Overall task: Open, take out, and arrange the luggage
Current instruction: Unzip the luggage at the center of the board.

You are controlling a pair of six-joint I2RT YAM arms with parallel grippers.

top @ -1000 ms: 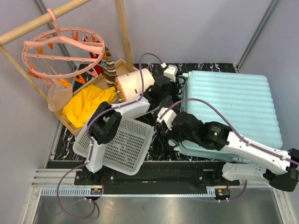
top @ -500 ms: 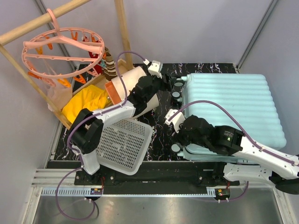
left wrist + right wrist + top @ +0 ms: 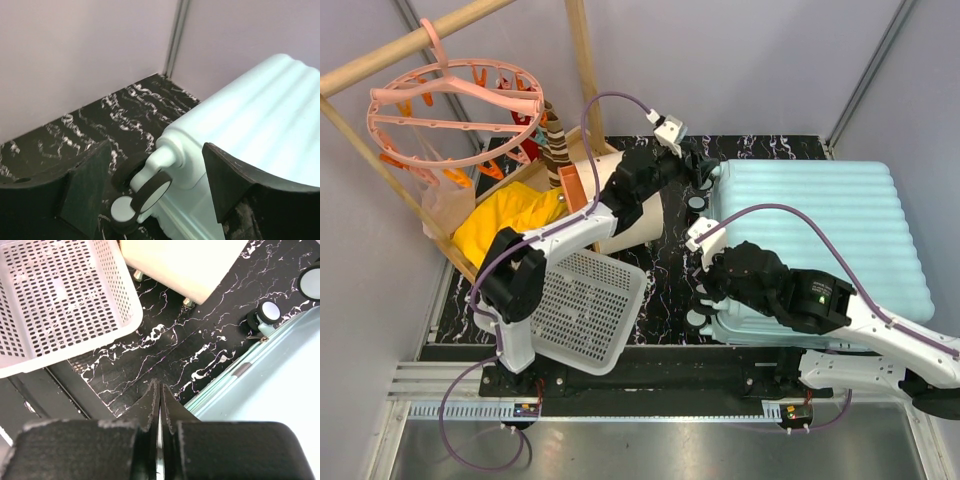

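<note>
Luggage [image 3: 820, 240] lies flat and closed on the black marbled mat [image 3: 165, 345], ribbed shell up, and everything else here is best placed from it.

Your left gripper [image 3: 156, 170] hangs at the luggage's far wheeled corner. Its fingers [image 3: 85, 190] are spread wide, one to either side of the corner wheel [image 3: 150, 192], and they touch neither the wheel nor the shell. It carries nothing. I judge the spread is there to take or brace that corner, so the case does not slide when the shell is worked.

Your right gripper [image 3: 160, 390] sits at the luggage's near wheeled corner, fingers pressed tight together, tips just off the shell's edge above the mat. Nothing shows between them, so I read it as a closed point and not a pinch. Narrowed like that, it could probe the seam [image 3: 220, 382] between the two halves. A small grey tab [image 3: 241, 369] sits there, but you cannot tell whether it is a zip pull.

The cream drawer box [image 3: 620, 205] and the white perforated basket [image 3: 585, 310] stand just beyond the luggage's wheeled end, apart from it. The basket is likely waiting for what comes out. Opening has not begun: the halves are shut all along the edge you can see.
</note>
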